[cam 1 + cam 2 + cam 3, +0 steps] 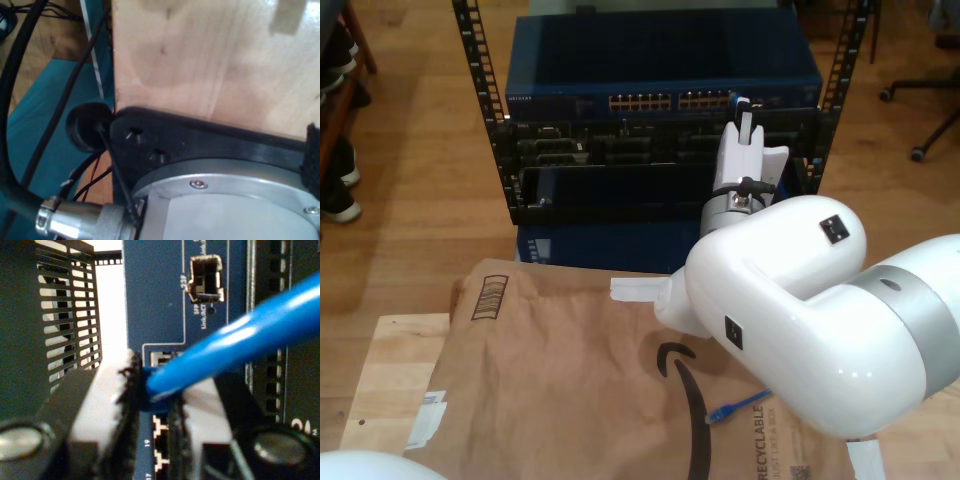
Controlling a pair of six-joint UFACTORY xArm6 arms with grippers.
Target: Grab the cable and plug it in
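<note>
The bright-blue cable (pixel 250 325) runs slantwise across the second wrist view. Its plug end sits between the white pads (pixel 107 385) of my second gripper (pixel 152 390), which is shut on it. The plug tip is right at a port on the blue switch panel (pixel 160 300), above the ports marked 17 and 19; whether it is seated is hidden. In the exterior view my second gripper (pixel 745 112) is up against the port row (pixel 670 101) of the blue switch (pixel 660 60). The cable's other plug (pixel 730 408) lies on brown paper.
The switch sits in a black rack (pixel 470 70) on a wood floor. Brown paper (pixel 550 370) covers a wooden table (pixel 390 370). The first wrist view looks at a wooden board (pixel 210 60), a black base plate (pixel 200 140) and a thick black cable (pixel 15 190).
</note>
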